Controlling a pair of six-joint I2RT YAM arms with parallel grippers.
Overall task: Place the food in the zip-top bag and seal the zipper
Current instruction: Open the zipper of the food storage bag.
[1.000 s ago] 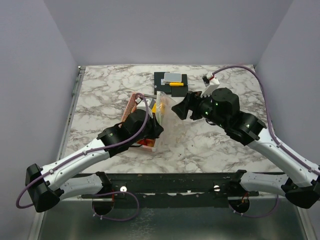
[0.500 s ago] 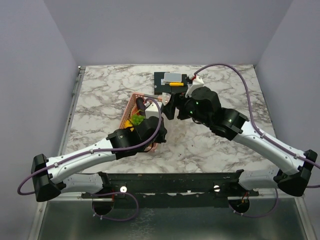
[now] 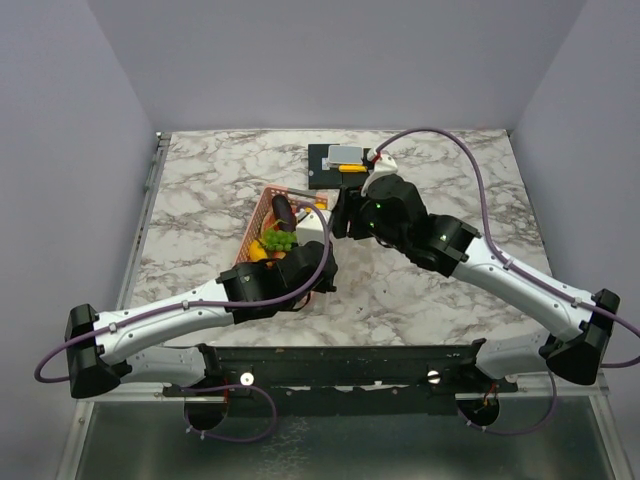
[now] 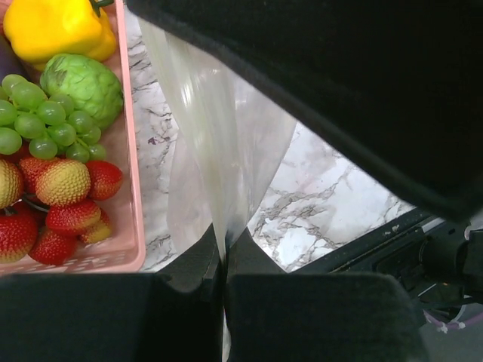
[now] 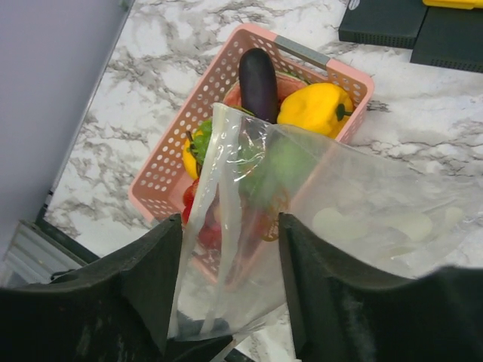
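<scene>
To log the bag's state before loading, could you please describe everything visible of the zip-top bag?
The zip-top bag is clear, crinkly thin plastic; the food in the pink basket shows through it. It is held up beside that basket. The left tool is shut, pinching one edge, while the right tool straddles it with jaws apart. No food appears to be inside yet.

The zip-top bag [image 4: 226, 151] runs ahead from the shut jaws of the left claw [image 4: 224, 253], above the table [image 4: 317, 188]. Just beside the bag, to that claw's left, stands the basket [image 4: 134, 188]. In it, lychees [image 4: 64, 204] lie nearest the claw, grapes [image 4: 41, 117] further ahead, a pepper [image 4: 56, 26] beyond those. The bag also sits between the spread jaws of the right claw [image 5: 230, 294], with the basket behind it and an aubergine [image 5: 259, 79] left of the pepper.
</scene>
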